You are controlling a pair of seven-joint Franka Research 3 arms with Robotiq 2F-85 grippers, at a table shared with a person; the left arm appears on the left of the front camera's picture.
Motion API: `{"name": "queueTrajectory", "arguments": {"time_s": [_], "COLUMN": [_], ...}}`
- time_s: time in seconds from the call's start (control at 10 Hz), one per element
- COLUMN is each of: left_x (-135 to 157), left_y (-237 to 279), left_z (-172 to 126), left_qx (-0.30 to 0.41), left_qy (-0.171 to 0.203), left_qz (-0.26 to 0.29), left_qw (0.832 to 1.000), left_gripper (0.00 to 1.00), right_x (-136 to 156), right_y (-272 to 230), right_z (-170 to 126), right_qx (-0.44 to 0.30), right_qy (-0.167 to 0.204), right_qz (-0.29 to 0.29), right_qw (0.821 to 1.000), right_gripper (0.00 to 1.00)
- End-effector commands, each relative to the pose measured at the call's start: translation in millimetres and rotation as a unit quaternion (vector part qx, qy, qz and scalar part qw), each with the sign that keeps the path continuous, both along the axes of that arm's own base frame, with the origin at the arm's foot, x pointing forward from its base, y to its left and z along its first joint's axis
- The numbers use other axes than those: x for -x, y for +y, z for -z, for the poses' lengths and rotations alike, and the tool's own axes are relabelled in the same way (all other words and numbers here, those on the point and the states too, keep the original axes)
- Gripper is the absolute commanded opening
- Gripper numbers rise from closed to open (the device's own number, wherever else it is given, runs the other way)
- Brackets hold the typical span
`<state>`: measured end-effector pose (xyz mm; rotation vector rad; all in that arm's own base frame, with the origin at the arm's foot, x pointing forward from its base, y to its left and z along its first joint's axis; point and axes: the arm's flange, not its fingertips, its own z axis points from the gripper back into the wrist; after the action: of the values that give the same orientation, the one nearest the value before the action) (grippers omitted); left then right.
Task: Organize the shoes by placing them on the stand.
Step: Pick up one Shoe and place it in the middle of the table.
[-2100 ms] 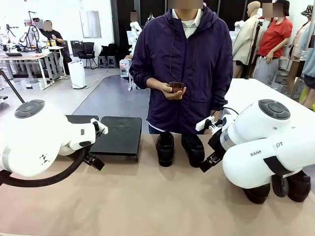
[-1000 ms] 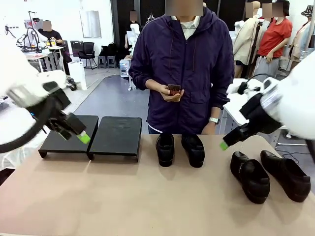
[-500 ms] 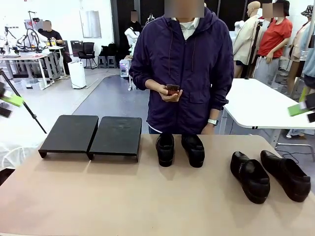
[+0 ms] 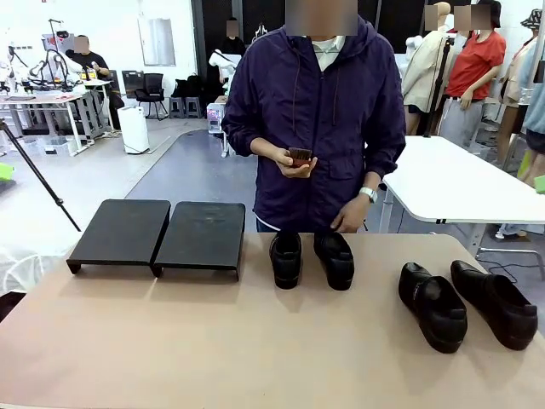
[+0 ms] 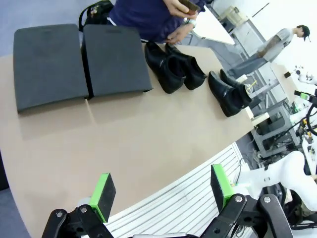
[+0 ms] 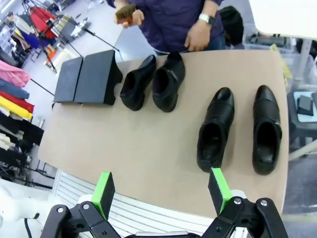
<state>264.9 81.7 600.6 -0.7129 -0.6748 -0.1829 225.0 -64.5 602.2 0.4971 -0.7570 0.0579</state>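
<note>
- Front view: a beige table [image 4: 213, 341] stretches across to a person [image 4: 319, 128] in a dark purple jacket standing at the far side.
- The stand [image 4: 119, 230] sits at the far left of the table: two low black platforms side by side, edges touching, both tops bare.
- The four shoes [image 4: 285, 258] are all on the tabletop, apart from the stand. One pair sits close together at the far middle, just right of the stand, heels toward the camera. The second pair [image 4: 433, 305] lies nearer and well to the right, heels toward the camera.
- The person holds a small dark object [image 4: 300, 154] at chest height in one hand. The other hand [image 4: 349, 213] hangs just above the middle pair.
- Left wrist view: the left gripper [image 5: 162, 191] hangs high over the table's near edge, its green-padded fingers [image 5: 103, 196] spread wide with nothing between them.
- Below it, the stand [image 5: 49, 64] lies at the upper left, with the shoes [image 5: 161, 67] in a row beyond it to the right, all on the table.
- Right wrist view: the right gripper [image 6: 161, 188] also hangs high above the near edge, its fingers [image 6: 218, 188] wide apart and holding nothing.
- From here the stand [image 6: 99, 77] is at the upper left, bare. One pair of shoes [image 6: 168, 82] rests just beside it in front of the person's lowered hand [image 6: 195, 37]. The other pair [image 6: 215, 129] lies side by side toward the right end of the table.
</note>
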Motion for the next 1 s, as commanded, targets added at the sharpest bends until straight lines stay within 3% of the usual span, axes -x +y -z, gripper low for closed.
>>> {"name": "queueTrajectory", "arguments": {"time_s": [0.0,0.9], "left_x": [-4.7,-4.7], "left_y": [-1.7,-1.7], "left_z": [-5.0,-5.0], "left_qx": [0.006,0.006], "left_qy": [0.001,0.001], "left_qz": [0.011,0.011], "left_qw": [1.0,1.0], "left_gripper": [1.0,1.0], "right_x": [-0.3,-0.3], "right_y": [5.4,5.4], "right_z": [-1.2,-1.2], "right_qx": [-0.007,-0.007], "right_qy": [-0.002,-0.002], "right_qz": [-0.019,-0.019], "right_qw": [1.0,1.0], "right_gripper": [1.0,1.0]}}
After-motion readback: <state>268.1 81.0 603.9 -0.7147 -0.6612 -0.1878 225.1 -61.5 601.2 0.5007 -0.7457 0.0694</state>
